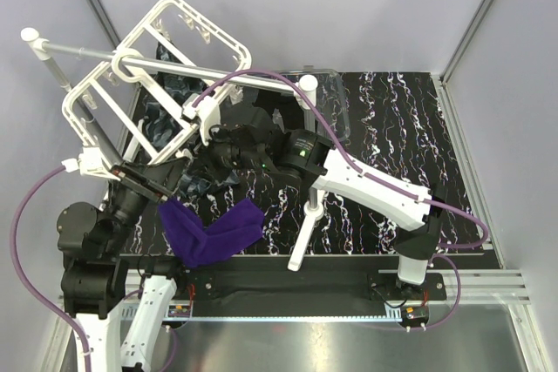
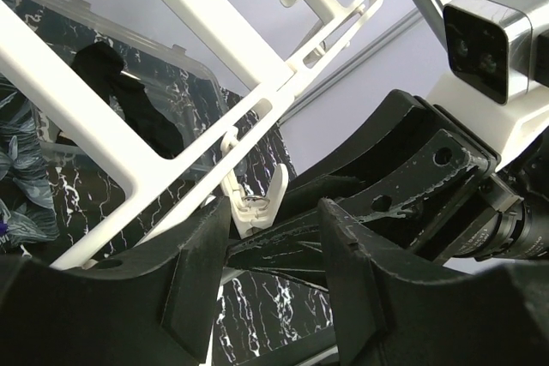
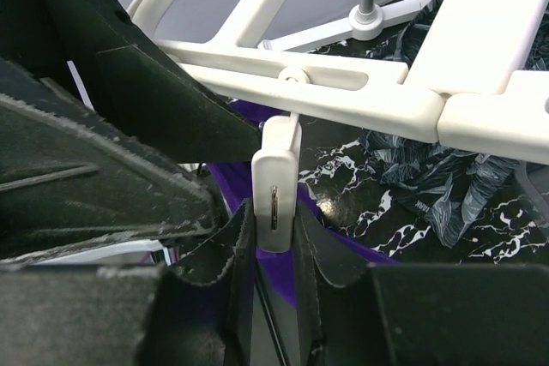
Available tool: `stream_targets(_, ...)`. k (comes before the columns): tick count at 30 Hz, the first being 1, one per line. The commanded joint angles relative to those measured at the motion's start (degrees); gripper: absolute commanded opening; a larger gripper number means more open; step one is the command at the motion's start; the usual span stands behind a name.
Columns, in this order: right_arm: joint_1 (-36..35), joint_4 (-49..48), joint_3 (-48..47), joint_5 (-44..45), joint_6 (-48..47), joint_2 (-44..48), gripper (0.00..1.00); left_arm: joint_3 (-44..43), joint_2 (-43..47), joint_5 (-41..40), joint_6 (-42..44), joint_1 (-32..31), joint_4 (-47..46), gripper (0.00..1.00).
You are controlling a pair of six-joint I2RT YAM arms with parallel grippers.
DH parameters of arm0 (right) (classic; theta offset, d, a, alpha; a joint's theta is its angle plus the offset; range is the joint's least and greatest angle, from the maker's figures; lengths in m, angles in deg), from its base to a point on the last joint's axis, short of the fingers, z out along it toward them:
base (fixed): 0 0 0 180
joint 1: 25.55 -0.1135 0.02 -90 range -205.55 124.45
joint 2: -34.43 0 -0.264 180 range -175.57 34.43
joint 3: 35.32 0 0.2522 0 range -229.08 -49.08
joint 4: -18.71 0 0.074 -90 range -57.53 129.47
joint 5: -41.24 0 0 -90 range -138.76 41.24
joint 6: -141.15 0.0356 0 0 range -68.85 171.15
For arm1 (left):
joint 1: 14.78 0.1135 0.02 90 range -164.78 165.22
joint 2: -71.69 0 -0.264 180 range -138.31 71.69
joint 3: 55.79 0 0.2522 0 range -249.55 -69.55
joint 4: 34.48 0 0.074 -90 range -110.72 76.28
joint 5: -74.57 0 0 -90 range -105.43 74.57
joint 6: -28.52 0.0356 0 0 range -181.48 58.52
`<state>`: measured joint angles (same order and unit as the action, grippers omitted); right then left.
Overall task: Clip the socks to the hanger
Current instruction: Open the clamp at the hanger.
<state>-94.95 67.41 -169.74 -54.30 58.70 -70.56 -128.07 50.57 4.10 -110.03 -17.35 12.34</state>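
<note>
Tabletop [image 1: 392, 128]: black surface with white marbling, grey walls around it; both arms are mounted at its near edge.
Hanger [image 3: 343, 96]: white grid frame at the far left, hooked over a silver rod [image 1: 261, 78] and tilted.
Purple sock [image 1: 214, 233]: spread near the front edge of the tabletop, its upper end rising towards the left end effector. In the right wrist view, purple fabric runs just under the clip.
Clip [image 3: 276, 199]: small and white, hanging from a hanger bar.
Right end effector [image 3: 274, 229]: fingers clamped on the clip, one on each side.
Left end effector [image 2: 274, 220]: fingers apart just below the frame, the clip visible in the gap beyond them.
Dark patterned socks [image 3: 446, 177]: heaped on the tabletop beneath the hanger.
</note>
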Motion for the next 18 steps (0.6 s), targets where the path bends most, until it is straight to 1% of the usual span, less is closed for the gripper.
stream_targets(1,-1.43,-2.77,0.25,-7.03,0.80,3.30,0.00,2.45,-3.92,-7.31,-1.10,0.72,0.60,0.54)
stream_targets(5,-1.43,-3.12,1.22,-4.57,-0.16,3.91,0.00,1.05,-3.84,-9.24,-2.24,0.72,4.81,0.60)
stream_targets(8,-1.43,-3.47,2.09,-2.37,-1.04,4.44,0.00,0.95,-2.87,-7.06,-5.40,0.72,6.40,0.62)
stream_targets(12,-1.43,-3.56,2.80,-0.70,-1.49,5.76,0.00,-0.01,-0.94,-5.03,-6.90,0.72,8.42,0.62)
stream_targets(18,-1.17,-2.24,1.57,0.27,-2.10,5.76,0.00,-4.05,1.17,-2.84,-4.01,0.72,7.46,0.62)
